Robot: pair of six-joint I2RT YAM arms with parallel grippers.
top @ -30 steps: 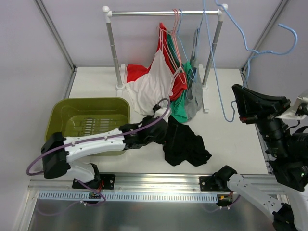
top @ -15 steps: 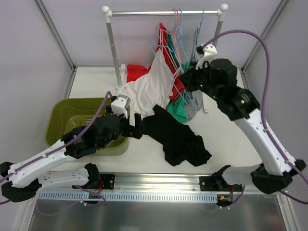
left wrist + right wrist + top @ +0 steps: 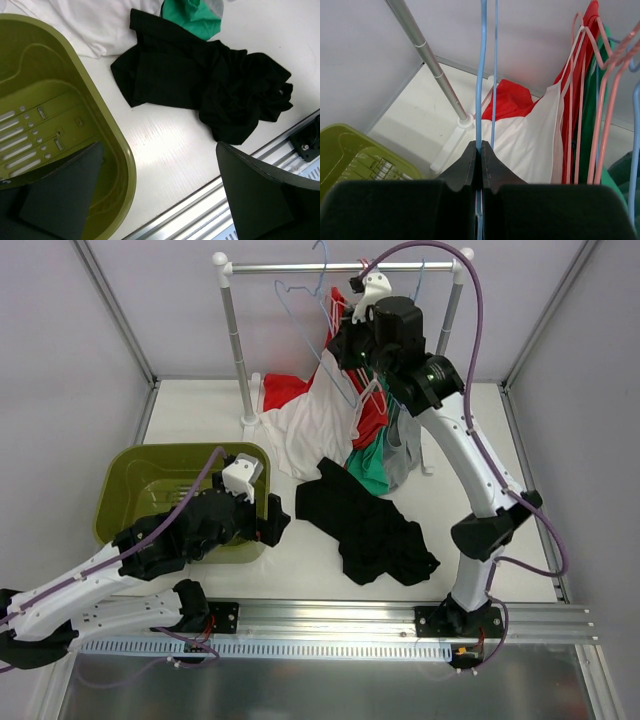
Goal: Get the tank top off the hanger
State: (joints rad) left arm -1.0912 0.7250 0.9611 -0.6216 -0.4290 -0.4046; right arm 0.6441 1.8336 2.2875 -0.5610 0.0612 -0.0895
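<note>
Pinching the wire of bare blue hanger [image 3: 480, 75] with right gripper [image 3: 480, 148], jaws closed tight on it, held high beside rack rail [image 3: 300, 267]. Probably to hook it on the rail or carry it clear, judging only from the height and the empty frame. No cloth on that hanger. Spread to full width at left gripper [image 3: 160, 192], nothing held, hovering well above right rim of green basket [image 3: 112, 145] and the table beside it. Looks parked out of the way, or set for a reach toward the garment. Black tank top [image 3: 372, 525] off the hanger, crumpled on table [image 3: 470, 490] between basket and right arm base, right up against hem of green garment [image 3: 372, 472] hanging from rack. Reads as basically done. Also on rack: white top [image 3: 322, 420] and red garment [image 3: 285, 390], draped toward left post, hems down on the table. Table white, matte, lightly scuffed, with metal rail [image 3: 330, 615] along near edge. Plain pale walls on three sides, metal frame posts in corners.
</note>
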